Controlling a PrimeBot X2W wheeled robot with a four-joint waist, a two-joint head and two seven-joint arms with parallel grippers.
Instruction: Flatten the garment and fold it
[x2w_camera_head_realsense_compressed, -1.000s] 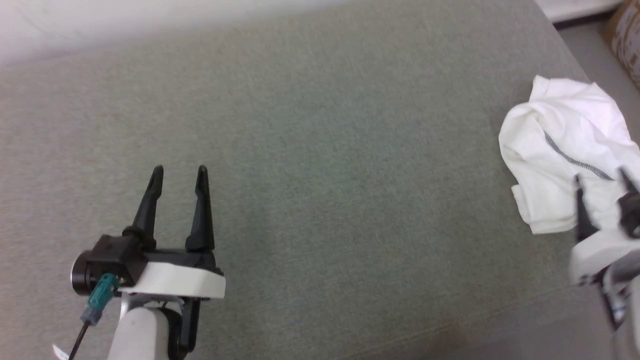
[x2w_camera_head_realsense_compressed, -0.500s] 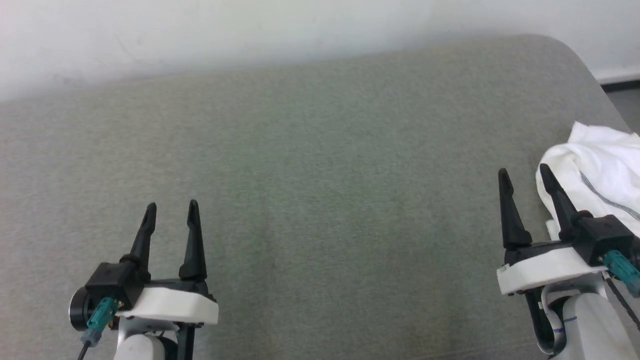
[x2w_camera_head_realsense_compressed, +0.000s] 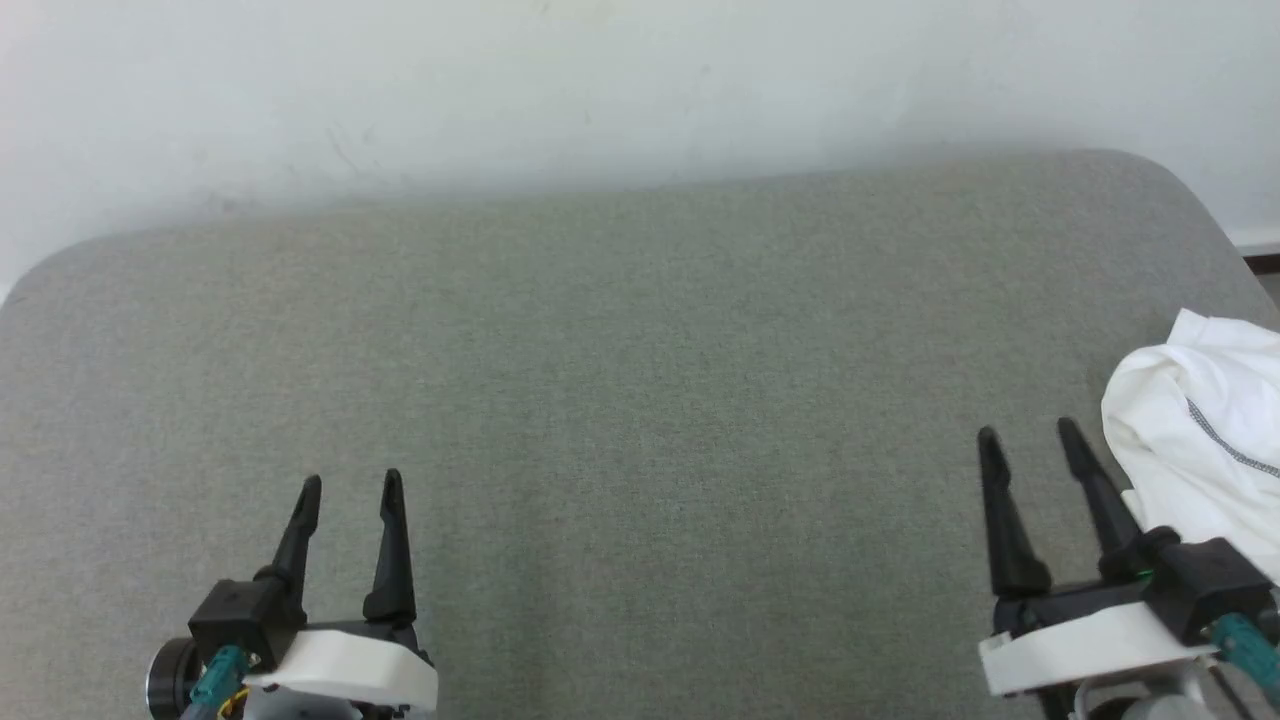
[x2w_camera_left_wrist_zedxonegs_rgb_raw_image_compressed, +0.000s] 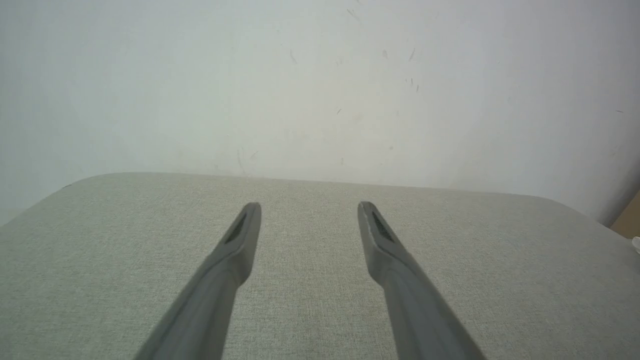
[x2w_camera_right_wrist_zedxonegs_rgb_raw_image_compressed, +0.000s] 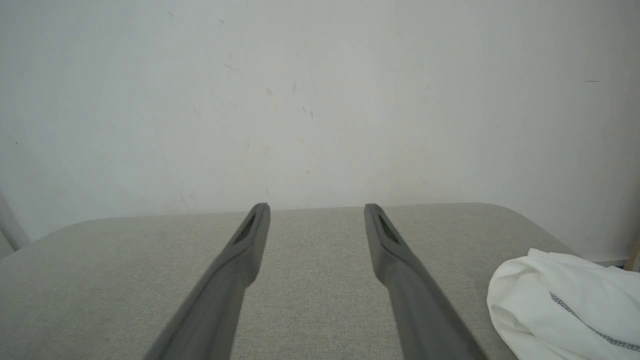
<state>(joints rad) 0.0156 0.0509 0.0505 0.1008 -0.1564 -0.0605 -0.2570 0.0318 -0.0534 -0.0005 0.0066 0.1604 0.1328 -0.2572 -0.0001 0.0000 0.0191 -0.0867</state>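
Grey fabric pad (x2w_camera_head_realsense_compressed: 640, 400) runs to the white wall (x2w_camera_head_realsense_compressed: 640, 90) at its far edge, corners rounded. Wide bare stretch between the arms. Garment (x2w_camera_head_realsense_compressed: 1190, 450) is bunched in a heap at the pad's right edge, just beside the right gripper (x2w_camera_head_realsense_compressed: 1028, 428). Right and left gripper (x2w_camera_head_realsense_compressed: 351, 478) both sit at the near edge, fingers spread wide, nothing held. Right wrist view: heap at lower right, grey zigzag seam (x2w_camera_right_wrist_zedxonegs_rgb_raw_image_compressed: 585, 325) visible. Left wrist view: bare pad, rounded far-left corner.
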